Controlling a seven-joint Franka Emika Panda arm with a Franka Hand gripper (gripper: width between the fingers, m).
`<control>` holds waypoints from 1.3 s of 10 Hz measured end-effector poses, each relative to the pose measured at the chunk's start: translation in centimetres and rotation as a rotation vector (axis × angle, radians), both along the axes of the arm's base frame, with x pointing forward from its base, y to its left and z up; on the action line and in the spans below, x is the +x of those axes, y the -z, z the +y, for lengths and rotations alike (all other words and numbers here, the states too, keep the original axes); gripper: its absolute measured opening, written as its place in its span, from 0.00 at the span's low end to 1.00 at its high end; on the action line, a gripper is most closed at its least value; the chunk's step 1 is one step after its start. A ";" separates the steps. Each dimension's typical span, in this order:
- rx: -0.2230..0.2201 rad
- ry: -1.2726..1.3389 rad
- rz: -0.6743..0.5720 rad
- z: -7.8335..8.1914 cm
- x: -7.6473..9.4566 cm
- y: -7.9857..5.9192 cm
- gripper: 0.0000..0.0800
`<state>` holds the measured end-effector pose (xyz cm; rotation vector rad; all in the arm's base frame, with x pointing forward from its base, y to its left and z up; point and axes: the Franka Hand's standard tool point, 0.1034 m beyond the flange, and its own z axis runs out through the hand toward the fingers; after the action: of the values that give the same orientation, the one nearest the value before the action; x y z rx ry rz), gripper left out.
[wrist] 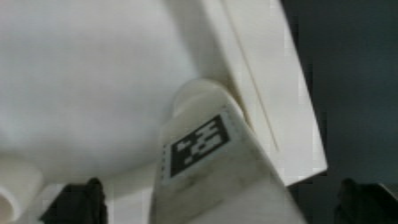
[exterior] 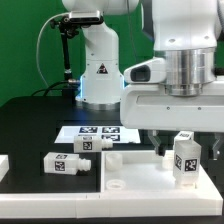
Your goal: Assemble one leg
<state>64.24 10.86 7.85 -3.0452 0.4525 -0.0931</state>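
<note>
One leg [exterior: 185, 158], a white block with a black-and-white tag, stands upright on the right part of the large flat white panel [exterior: 130, 195]. My gripper [exterior: 186, 148] hangs over it, one finger on each side. In the wrist view the leg [wrist: 222, 150] sits between the two dark fingertips [wrist: 80, 203] with a gap on both sides, so my gripper [wrist: 222, 208] is open around it. The panel [wrist: 89, 90] fills most of the background there. Two more legs [exterior: 68, 165] [exterior: 95, 143] lie on the black table at the exterior view's left.
The marker board [exterior: 100, 130] lies behind the panel. The robot base [exterior: 98, 70] stands at the back. A white part [exterior: 4, 165] shows at the exterior view's left edge. The panel has round holes [exterior: 115, 185].
</note>
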 end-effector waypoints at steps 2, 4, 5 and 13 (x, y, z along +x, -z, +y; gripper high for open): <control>-0.024 -0.298 -0.017 -0.2 0.1 -0.1 0.81; -0.020 -0.225 -0.012 -0.3 0.1 0.0 0.67; -0.017 -0.195 -0.010 -0.3 0.1 0.0 0.67; 0.047 0.842 0.054 0.1 -0.1 0.2 0.36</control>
<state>64.10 10.92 7.63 -2.5868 1.6578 -0.0340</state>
